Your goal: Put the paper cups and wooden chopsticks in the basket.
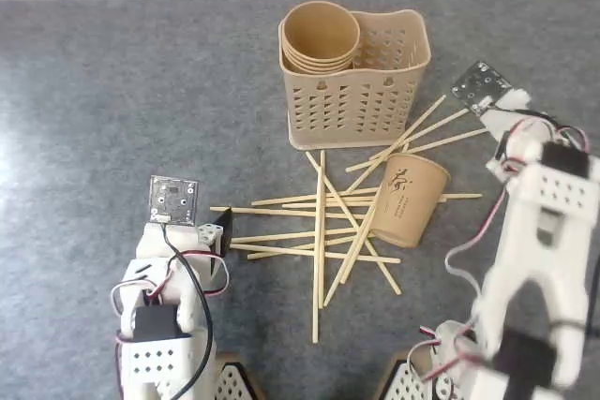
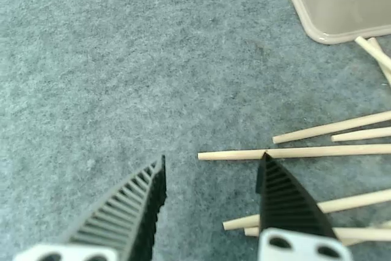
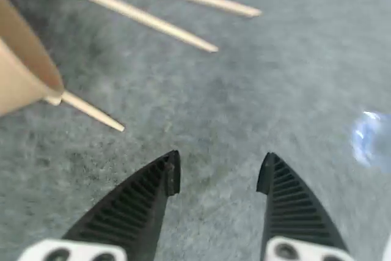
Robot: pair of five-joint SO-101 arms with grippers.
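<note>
Released left claw (image 2: 213, 158) by the chopsticks (image 1: 319, 231) — released right claw (image 3: 221, 155) near the paper cup (image 1: 410, 199)

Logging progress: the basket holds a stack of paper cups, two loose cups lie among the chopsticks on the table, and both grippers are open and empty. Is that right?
Not quite. The high view shows one loose cup, not two, among the chopsticks. The stack in the basket and the open, empty left gripper and right gripper stand as stated.
</note>
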